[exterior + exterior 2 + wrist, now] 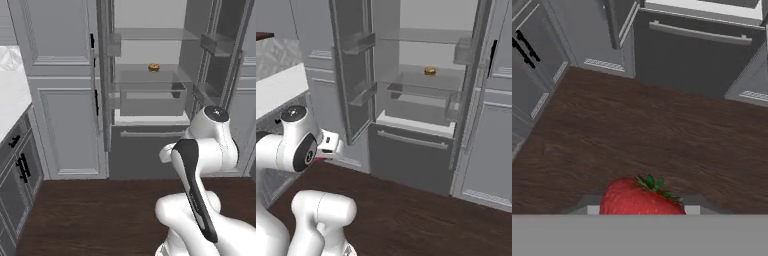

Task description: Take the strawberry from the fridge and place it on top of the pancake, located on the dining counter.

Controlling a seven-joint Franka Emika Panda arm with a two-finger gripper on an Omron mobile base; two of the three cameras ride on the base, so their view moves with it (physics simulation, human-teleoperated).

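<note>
1. The white arm is folded back from the fridge [150,90], its elbow raised and the hand carried low over the dark wood floor [652,135], facing down and toward the fridge's bottom drawer [697,55].
2. The gripper [641,210] is closed on the strawberry [639,199]; the fingertips themselves show on either side of the berry.
3. The strawberry sits at the bottom of the hand view, held clear of the floor. Its green leaves [654,186] point up and to the right in that view, away from the hand. Its long axis cannot be judged, as the lower part is cut off.
4. Both fridge doors stand open. A small burger [429,71] rests on a glass shelf inside.
</note>
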